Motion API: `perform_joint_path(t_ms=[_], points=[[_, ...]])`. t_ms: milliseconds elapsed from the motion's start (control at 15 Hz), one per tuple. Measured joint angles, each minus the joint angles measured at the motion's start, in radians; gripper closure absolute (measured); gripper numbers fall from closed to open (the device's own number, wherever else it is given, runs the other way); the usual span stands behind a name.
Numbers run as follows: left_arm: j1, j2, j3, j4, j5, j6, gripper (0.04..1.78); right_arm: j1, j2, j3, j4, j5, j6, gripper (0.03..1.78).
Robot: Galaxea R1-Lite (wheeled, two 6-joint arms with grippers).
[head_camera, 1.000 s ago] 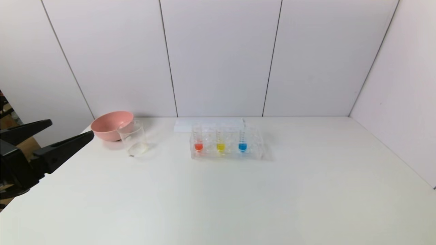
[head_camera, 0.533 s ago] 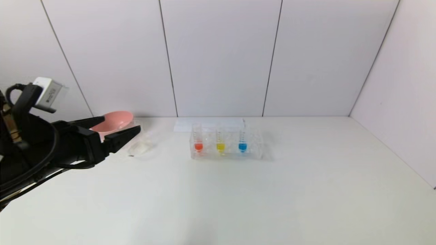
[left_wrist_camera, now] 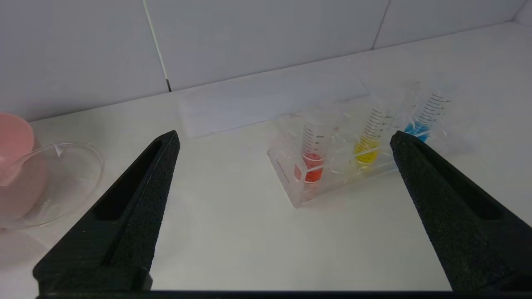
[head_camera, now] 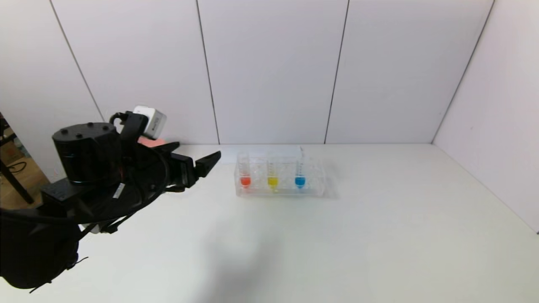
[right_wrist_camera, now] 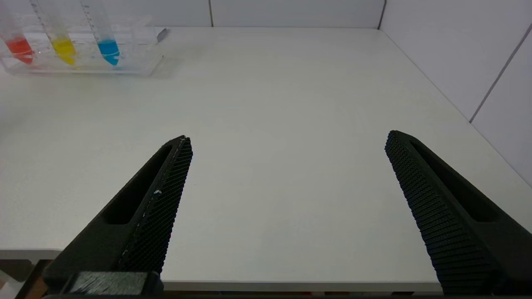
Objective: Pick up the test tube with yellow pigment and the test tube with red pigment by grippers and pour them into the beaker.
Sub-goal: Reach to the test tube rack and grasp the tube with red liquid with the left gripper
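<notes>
Nearest the robot, the right gripper (right_wrist_camera: 286, 141) hangs over the table's (head_camera: 337, 252) front edge, out of the head view, its jaws spread wide and empty; it looks parked.

Farther in, at about 9 o'clock of the head view, the left gripper (head_camera: 198, 158) hovers above the table with jaws wide apart, holding nothing, its tips aimed toward the rack (head_camera: 311, 190) and just short of it.

In the rack, near 12 o'clock, three tubes stand upright: the red tube (head_camera: 245, 172) at its left end, the yellow tube (head_camera: 272, 173) in the middle, a blue tube (head_camera: 299, 172) to the right.

The beaker (left_wrist_camera: 54, 182) and a pink bowl (left_wrist_camera: 14, 141) sit at 9 o'clock of the rack; from the head the arm hides the beaker, so its exact spot is uncertain.

The step in hand appears to be the reach, with nothing grasped. Next, the jaws probably must straddle the red tube's upper wall, close gently, then lift straight up.
</notes>
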Motion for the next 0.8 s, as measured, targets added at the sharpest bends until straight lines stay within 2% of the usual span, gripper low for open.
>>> perform_joint_path(t_ms=[400, 600, 800], points=[[-0.073, 0.201, -0.06, -0.168, 0.067, -0.01, 0.05, 0.0, 0.0, 0.0, 0.0, 0.0, 0.0, 0.11], [-0.099, 0.282, -0.097, -0.184, 0.121, -0.008, 0.05, 0.0, 0.0, 0.0, 0.0, 0.0, 0.0, 0.11], [-0.114, 0.337, -0.127, -0.186, 0.135, -0.008, 0.05, 0.0, 0.0, 0.0, 0.0, 0.0, 0.0, 0.11]])
